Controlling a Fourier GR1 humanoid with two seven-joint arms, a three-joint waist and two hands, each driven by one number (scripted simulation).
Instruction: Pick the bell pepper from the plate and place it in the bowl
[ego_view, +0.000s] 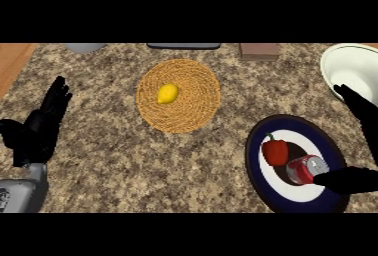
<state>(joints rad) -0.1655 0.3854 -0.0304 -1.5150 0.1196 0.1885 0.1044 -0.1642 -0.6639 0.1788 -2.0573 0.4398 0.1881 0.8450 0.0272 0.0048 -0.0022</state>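
We found the red bell pepper lying on the dark-rimmed plate, just beside a red can. Our right hand was spread wide, fingers straight near the white bowl, thumb at the can. Our left hand rested open at the left edge. A lemon sat on the woven mat.

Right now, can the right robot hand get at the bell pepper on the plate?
Probably yes. The right robot hand is open at the plate's right side. The bell pepper lies exposed on the left, though a red can sits between them.
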